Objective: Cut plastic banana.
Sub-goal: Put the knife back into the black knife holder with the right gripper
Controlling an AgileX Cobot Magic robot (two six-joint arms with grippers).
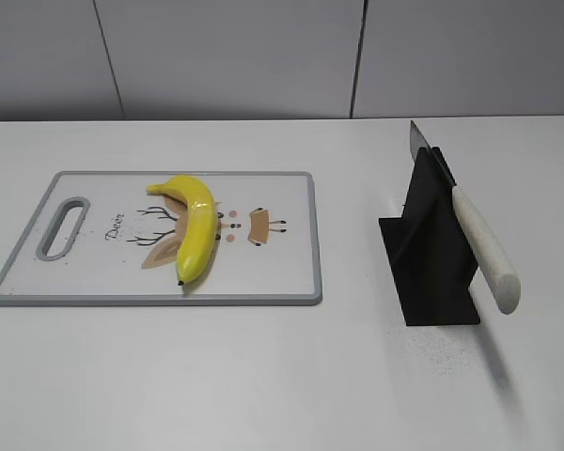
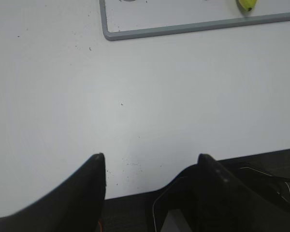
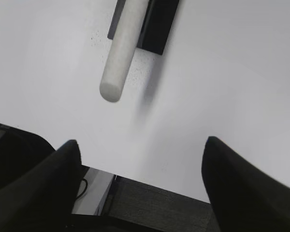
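Nothing gripped yet; fetching the knife [image 1: 484, 246] comes first.
Both my grippers, left [image 2: 150, 166] and right [image 3: 142, 150], gape wide; the banana [image 1: 195, 229] waits on its board [image 1: 282, 272].

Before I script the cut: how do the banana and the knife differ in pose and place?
The banana lies flat on the cutting board, left of the view; the knife leans tilted in a black stand on the right, blade up, handle overhanging. The banana is yellow and curved, the knife's handle white and straight. Neither is held.
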